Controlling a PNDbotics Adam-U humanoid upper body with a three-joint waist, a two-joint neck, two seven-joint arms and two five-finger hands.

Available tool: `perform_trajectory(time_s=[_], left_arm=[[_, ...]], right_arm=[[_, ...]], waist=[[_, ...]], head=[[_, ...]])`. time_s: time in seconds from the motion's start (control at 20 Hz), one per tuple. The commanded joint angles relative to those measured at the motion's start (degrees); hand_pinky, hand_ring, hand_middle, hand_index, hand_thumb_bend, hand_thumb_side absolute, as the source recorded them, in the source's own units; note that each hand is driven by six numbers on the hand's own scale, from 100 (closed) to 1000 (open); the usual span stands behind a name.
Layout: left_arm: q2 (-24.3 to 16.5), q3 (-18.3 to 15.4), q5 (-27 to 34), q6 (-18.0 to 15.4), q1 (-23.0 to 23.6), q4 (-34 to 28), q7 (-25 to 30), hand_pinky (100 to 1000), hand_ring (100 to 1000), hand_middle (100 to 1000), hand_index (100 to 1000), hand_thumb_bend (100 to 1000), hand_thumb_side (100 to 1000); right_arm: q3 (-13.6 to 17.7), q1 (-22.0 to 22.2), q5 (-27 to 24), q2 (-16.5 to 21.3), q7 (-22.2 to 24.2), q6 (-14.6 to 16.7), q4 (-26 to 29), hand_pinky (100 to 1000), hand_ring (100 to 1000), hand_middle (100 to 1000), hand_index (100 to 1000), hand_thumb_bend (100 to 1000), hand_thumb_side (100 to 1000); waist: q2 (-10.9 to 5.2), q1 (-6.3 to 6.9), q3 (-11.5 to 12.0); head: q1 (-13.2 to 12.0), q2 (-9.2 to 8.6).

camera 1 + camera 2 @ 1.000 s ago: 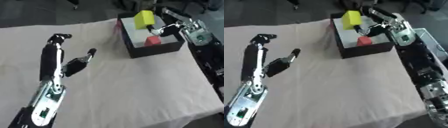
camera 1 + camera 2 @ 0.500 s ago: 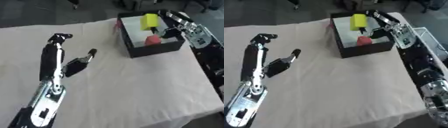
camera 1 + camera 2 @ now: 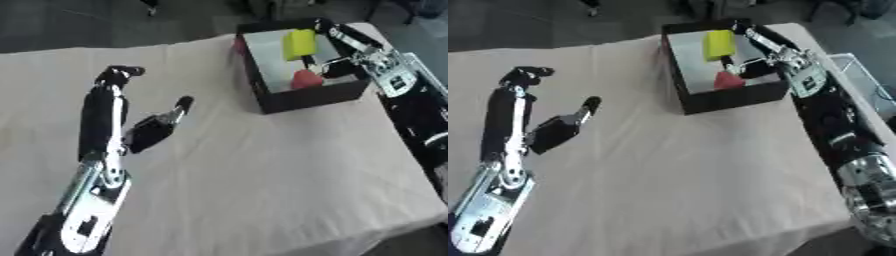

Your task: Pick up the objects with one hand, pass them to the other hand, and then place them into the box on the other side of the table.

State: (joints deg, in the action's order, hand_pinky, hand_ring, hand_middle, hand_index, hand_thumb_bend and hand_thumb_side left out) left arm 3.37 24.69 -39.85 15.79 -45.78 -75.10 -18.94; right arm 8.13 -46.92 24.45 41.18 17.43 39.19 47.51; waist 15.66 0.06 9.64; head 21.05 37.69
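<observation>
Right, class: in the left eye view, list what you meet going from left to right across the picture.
Left hand → black box with a yellow block and a red object → right hand.

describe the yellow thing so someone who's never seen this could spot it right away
Find the black open-topped box at the table's far right. Over it, the yellow block is in the air toward the far wall, beside the right hand. Its only neighbour is a smaller red object nearer the front wall.

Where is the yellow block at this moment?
The yellow block is in the air over the black box at the table's far right, just above the red object and beside the right hand.
</observation>
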Motion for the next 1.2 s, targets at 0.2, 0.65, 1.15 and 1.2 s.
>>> perform_trajectory(time_s=[0.2, 0.65, 1.15, 1.2], left_arm=[[-0.3, 0.0, 0.2, 0.2, -0.7, -1.1, -0.1, 633, 758, 714, 759, 647, 532], [-0.8, -0.4, 0.2, 0.7, -0.8, -1.1, -0.2, 630, 756, 711, 758, 636, 537], [-6.1, -5.4, -0.8, 6.8, -2.6, -1.7, -2.6, 638, 757, 732, 756, 559, 483], [-7.4, -6.1, -1.3, 8.0, -3.1, -1.4, -2.1, 645, 761, 743, 761, 560, 473]], right_arm=[[1.2, -1.1, 2.6, 2.1, -1.5, 1.5, -0.1, 1000, 1000, 1000, 1000, 100, 228], [1.6, -0.7, -3.5, 2.1, -2.9, -1.0, 2.3, 1000, 1000, 1000, 1000, 100, 100], [0.1, -0.7, -28.3, 4.6, 6.7, -7.0, 10.7, 1000, 1000, 1000, 1000, 100, 422], [0.3, -0.4, -29.9, 5.2, 7.7, -7.5, 11.3, 1000, 1000, 1000, 1000, 100, 403]], waist=[[-0.97, -0.23, -0.1], [-1.33, -0.31, -0.3], [-2.61, -0.10, -0.4], [-2.83, 0.00, -0.4]], head=[[-0.2, 0.51], [-0.7, 0.55], [-3.7, 2.29], [-4.0, 2.45]])
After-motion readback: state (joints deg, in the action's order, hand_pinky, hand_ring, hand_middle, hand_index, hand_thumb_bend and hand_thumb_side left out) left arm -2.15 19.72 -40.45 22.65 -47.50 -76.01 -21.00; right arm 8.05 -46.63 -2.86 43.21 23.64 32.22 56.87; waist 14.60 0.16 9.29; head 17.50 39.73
